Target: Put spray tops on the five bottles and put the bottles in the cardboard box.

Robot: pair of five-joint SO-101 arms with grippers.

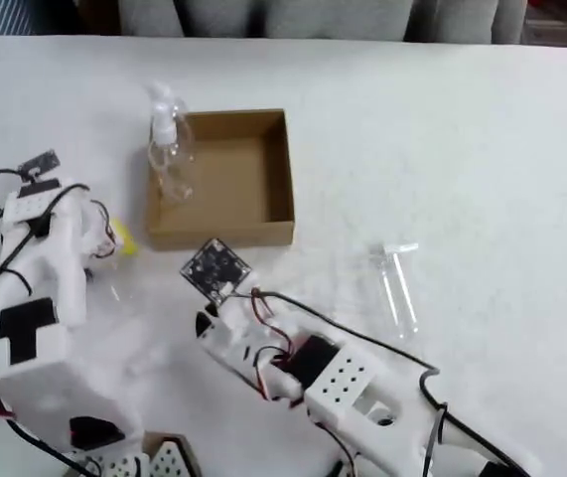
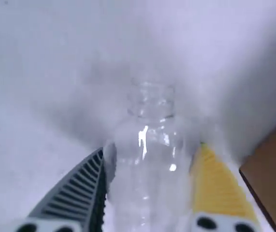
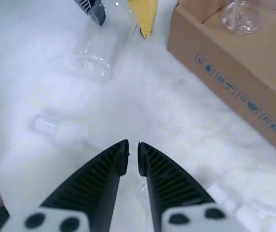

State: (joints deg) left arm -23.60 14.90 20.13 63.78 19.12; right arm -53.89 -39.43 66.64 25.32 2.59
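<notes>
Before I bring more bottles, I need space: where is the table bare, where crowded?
Bare: the table right of the box, out to the lying bottle and the far edge. Crowded: the box's near side, where the left gripper grips the held bottle and a spray top lies near the right gripper.

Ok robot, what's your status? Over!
Left end effector shut on topless bottle. Right end effector shut, empty, near a loose spray top. One capped bottle in box. Nothing blocking.

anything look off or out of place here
Nothing is spilled or broken. One clear bottle lies on its side, well apart from the cardboard box, and a spray top lies loose near the right gripper.
</notes>
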